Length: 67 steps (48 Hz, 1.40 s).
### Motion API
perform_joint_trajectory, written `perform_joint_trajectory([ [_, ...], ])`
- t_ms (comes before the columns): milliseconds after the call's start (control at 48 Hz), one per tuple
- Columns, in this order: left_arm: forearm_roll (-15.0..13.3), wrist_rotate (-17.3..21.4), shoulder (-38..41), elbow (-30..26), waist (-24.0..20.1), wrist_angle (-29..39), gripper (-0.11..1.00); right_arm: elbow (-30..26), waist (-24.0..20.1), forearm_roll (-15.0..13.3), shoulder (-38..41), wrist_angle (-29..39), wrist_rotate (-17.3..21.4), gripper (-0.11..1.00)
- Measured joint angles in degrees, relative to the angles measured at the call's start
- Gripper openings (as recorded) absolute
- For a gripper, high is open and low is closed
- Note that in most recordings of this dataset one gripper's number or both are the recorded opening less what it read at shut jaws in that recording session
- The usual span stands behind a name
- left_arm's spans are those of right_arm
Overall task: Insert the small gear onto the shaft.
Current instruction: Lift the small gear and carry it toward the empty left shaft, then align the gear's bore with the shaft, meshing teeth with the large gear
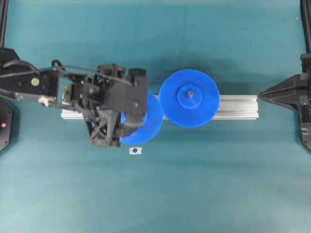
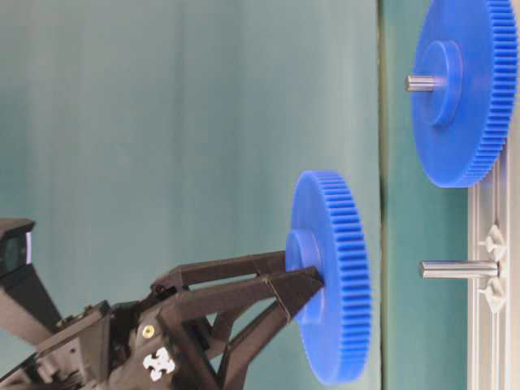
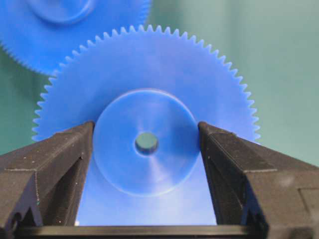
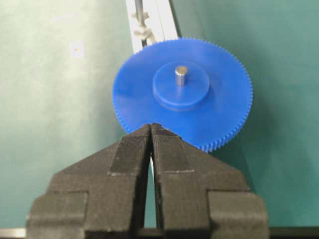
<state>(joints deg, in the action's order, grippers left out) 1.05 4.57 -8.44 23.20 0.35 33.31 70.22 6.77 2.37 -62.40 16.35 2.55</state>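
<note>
My left gripper [image 3: 146, 125] is shut on the raised hub of the small gear [image 3: 149, 74], one black finger pressed on each side. The table-level view shows the small gear [image 2: 335, 276] in the air, held flat-face toward the shaft [image 2: 459, 269]. A gap separates them, and the hub sits at about the pin's level. From overhead the small gear [image 1: 151, 121] pokes out beside the left gripper [image 1: 129, 119], and the shaft is hidden under them. My right gripper [image 4: 151, 127] is shut on nothing, short of the larger gear [image 4: 182, 92]. The shaft [image 4: 139, 10] shows beyond it.
The larger blue gear [image 1: 189, 99] sits on its own pin on the aluminium rail [image 1: 235, 107]. A small white tag with a dark dot [image 1: 135, 151] lies on the teal mat in front of the rail. The right gripper [image 1: 265, 95] rests at the rail's right end.
</note>
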Motion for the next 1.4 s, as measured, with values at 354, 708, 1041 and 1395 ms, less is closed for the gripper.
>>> perform_joint_trajectory([
  [354, 0.0, 0.1, -1.6, 3.2, -4.1, -2.6, 0.71, -0.1, 0.1, 0.0, 0.0, 0.0, 0.0, 0.08],
  [708, 0.0, -0.5, 0.0, 6.0, -4.1, -8.6, 0.71, 0.2, 0.0, 0.0, 0.0, 0.0, 0.0, 0.08],
  [1041, 0.0, -1.3, 4.7, 6.6, -4.1, -10.6, 0.71, 0.2, 0.1, 0.0, 0.0, -0.1, 0.0, 0.08],
  [1395, 0.0, -1.6, 6.9, 6.8, -4.2, -11.6, 0.71, 0.4, 0.1, 0.0, -0.4, -0.1, 0.0, 0.08],
])
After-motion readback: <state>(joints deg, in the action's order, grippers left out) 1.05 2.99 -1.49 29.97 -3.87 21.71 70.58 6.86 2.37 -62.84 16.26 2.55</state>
